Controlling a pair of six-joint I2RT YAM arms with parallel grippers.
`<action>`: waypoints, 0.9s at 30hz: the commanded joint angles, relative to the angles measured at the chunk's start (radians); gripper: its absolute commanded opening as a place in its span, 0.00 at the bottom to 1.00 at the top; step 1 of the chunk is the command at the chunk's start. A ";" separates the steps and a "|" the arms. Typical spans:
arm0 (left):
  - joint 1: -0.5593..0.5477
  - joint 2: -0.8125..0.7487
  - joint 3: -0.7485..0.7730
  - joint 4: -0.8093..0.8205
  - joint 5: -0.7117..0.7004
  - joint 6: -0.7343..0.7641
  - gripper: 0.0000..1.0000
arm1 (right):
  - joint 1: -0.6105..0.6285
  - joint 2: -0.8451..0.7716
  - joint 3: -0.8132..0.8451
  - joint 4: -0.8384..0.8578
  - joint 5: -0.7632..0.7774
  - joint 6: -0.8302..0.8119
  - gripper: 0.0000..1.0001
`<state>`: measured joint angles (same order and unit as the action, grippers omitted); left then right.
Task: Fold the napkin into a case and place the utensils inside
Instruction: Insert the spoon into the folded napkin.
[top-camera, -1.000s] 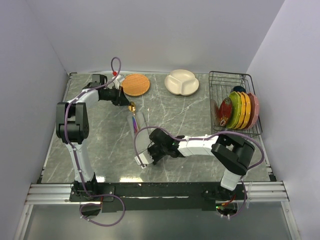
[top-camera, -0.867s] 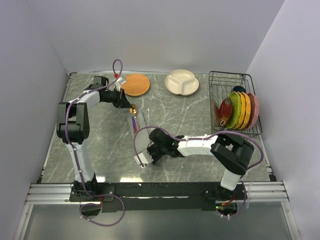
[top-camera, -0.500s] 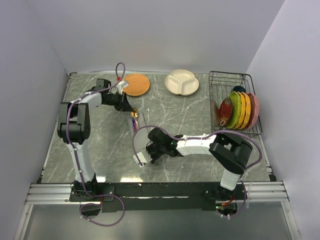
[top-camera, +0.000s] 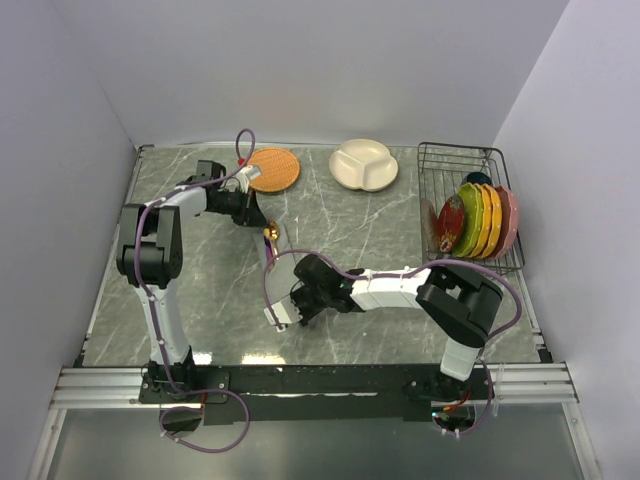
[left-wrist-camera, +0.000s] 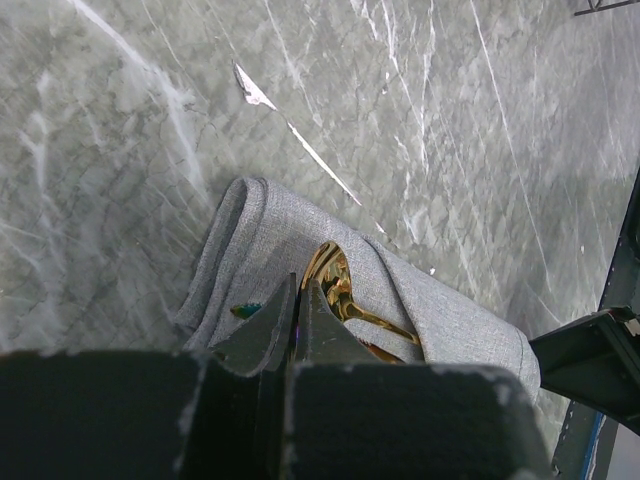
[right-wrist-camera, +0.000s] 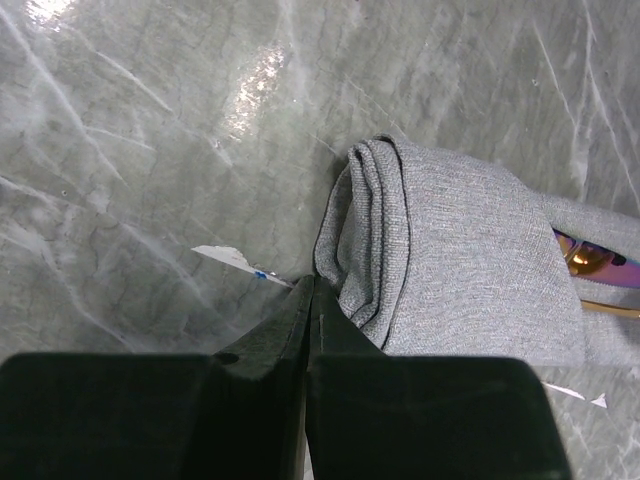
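case (left-wrist-camera: 255, 235) lies on the table (top-camera: 200, 290) as a narrow grey pouch, between the two arms, running from near the left gripper (left-wrist-camera: 298, 300) toward the right gripper (right-wrist-camera: 311, 300). from above most of it is hard to make out: a purple cable (top-camera: 268, 275) loops across it and the right arm covers its near end. spoon (left-wrist-camera: 335, 285) sits inside the mouth of the case; its gold bowl and much of its handle show between the folds of cloth. a small iridescent glint beside the left fingers cannot be identified for certain. knife (right-wrist-camera: 595, 262) shows in the right wrist view only as a purple strip at the frame edge, tucked in a fold, with a gold line just below it; both are cut off. left gripper is clenched, fingertips over the cloth at the mouth; whether any cloth is pinched cannot be told, as the camera housing blocks the lower frame. right gripper is clenched too, its tips just beside the layered closed end of the case; contact cannot be confirmed. a white tape scrap (right-wrist-camera: 235, 260) lies on the table near those tips. at the far edge stand an orange mat (top-camera: 272, 169), a white dish (top-camera: 364, 164) and a rack (top-camera: 440, 160) of plates (top-camera: 480, 220), well apart from the case.
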<state>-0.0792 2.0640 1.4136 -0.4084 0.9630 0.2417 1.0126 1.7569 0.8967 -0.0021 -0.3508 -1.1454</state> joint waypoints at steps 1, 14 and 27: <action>-0.021 0.022 0.005 -0.023 0.033 0.021 0.01 | 0.006 0.035 0.030 -0.001 0.027 0.012 0.01; -0.045 0.044 0.027 -0.053 0.003 0.022 0.02 | 0.003 0.046 0.039 0.001 0.029 0.015 0.01; -0.045 0.024 0.048 -0.020 -0.067 -0.013 0.41 | 0.001 0.035 0.030 0.030 0.026 0.022 0.01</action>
<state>-0.1215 2.0945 1.4235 -0.4358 0.9016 0.2314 1.0145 1.7721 0.9161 -0.0013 -0.3462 -1.1332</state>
